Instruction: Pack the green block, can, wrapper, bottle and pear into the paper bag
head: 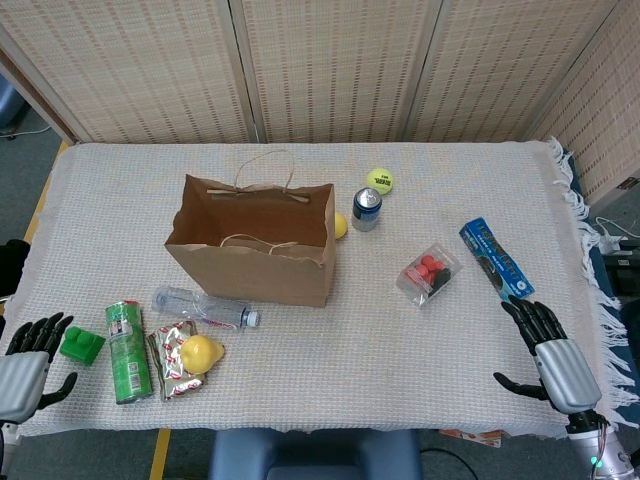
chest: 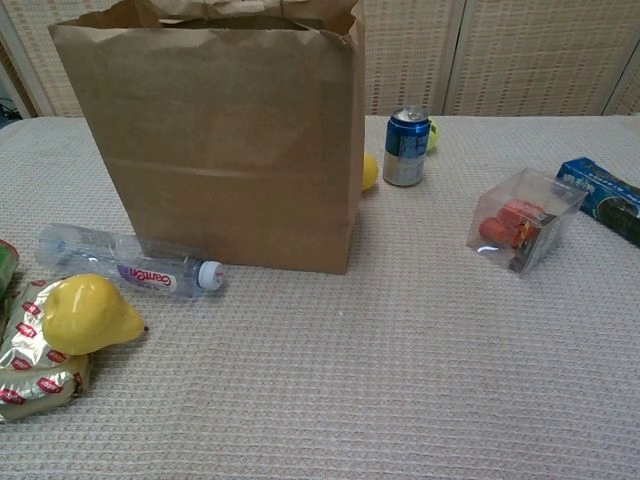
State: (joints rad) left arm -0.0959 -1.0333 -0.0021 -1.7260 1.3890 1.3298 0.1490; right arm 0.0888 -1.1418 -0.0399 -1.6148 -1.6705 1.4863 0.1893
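Note:
The brown paper bag [head: 255,240] [chest: 215,130] stands open and upright left of the table's middle. In front of it lies the clear bottle [head: 205,307] [chest: 130,265]. The yellow pear [head: 200,353] [chest: 88,313] rests on the shiny wrapper [head: 168,365] [chest: 30,375]. Left of them a green can [head: 127,351] lies on its side, then the green block [head: 82,344]. My left hand [head: 28,362] hovers open just left of the block, fingertips close to it. At the front right my right hand [head: 553,352] is open and holds nothing.
A blue soda can [head: 367,209] [chest: 406,146] and a tennis ball [head: 380,180] stand right of the bag; a yellow ball [head: 340,225] sits against the bag's side. A clear box of red pieces [head: 430,272] [chest: 523,229] and a blue packet [head: 496,258] lie toward the right hand.

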